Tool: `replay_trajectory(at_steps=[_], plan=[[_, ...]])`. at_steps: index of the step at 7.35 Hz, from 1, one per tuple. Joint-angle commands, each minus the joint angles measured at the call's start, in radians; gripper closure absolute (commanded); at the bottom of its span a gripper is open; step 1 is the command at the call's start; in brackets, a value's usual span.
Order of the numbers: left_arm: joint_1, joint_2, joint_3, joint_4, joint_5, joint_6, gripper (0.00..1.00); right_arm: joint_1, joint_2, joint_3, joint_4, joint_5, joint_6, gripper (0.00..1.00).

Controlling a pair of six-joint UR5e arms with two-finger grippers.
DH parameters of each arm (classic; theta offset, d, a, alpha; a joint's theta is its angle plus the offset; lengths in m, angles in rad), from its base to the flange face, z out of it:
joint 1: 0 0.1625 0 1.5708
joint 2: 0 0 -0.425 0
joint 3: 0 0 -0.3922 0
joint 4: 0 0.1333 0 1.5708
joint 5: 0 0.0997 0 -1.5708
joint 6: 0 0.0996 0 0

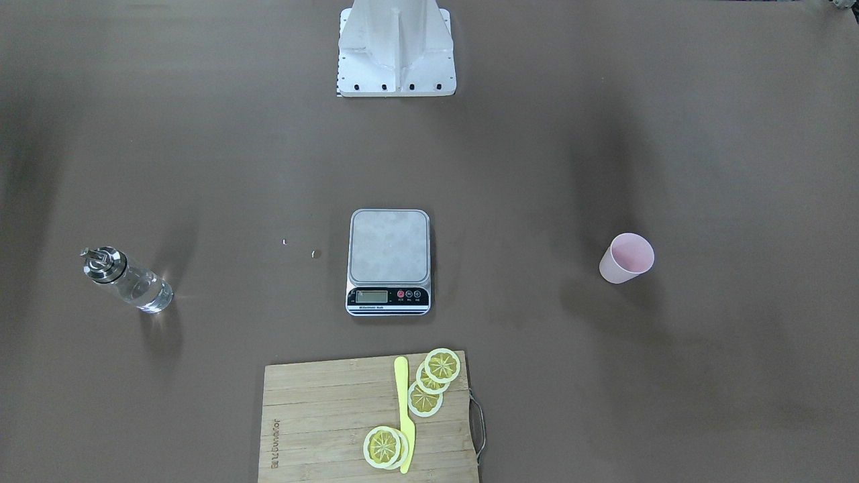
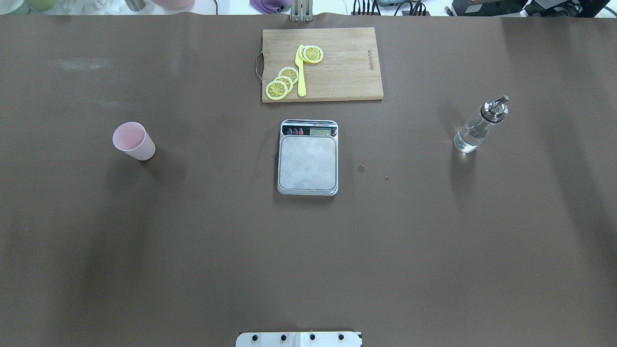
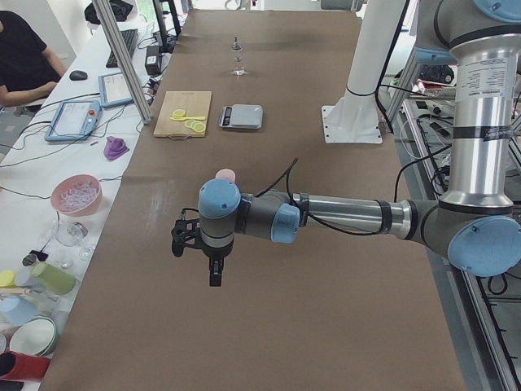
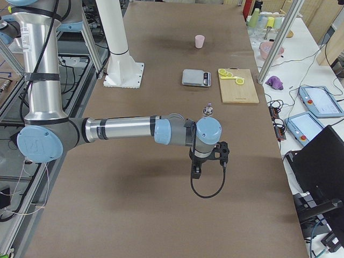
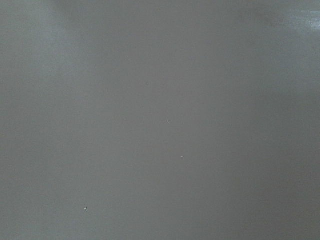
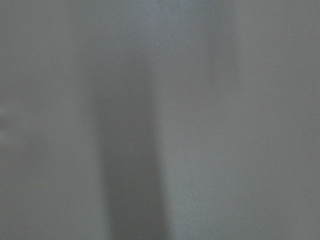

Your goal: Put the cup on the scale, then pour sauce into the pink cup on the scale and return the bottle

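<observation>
Couldn't tell if the left gripper was open or closed, but I'd say it needed to grab the cup, upright at 9 o'clock from the scale seen overhead, squarely mid-wall.

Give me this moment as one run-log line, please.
cup: upright on table, off scale | bottle: upright on table | left gripper: cannot tell | right gripper: cannot tell

Seen from overhead: matt, smooth brown on the table. At centre, dull silver-grey metal look on the scale, with glossy black plastic along its 12 o'clock edge. At 9 o'clock, matt pale pink plastic on the cup. At 3 o'clock, clear glossy glass on the bottle, a mirror-bright metal cap and water-clear sauce. At 12 o'clock, pale grained wood on the board, with smooth yellow plastic for the knife.
</observation>
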State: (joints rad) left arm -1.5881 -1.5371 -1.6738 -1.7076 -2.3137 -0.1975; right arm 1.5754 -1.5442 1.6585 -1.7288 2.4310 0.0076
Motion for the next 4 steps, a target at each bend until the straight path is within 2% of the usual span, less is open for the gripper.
replay_trajectory(at_steps=[1,4], plan=[[0.0,-0.006,0.014,-0.055,-0.001,0.006,0.02,0.0,0.006,0.001,-0.002,0.0,0.0,0.0],[0.004,-0.009,0.019,-0.073,-0.006,-0.008,0.02,0.0,0.001,0.007,-0.005,0.042,0.002,0.0]])
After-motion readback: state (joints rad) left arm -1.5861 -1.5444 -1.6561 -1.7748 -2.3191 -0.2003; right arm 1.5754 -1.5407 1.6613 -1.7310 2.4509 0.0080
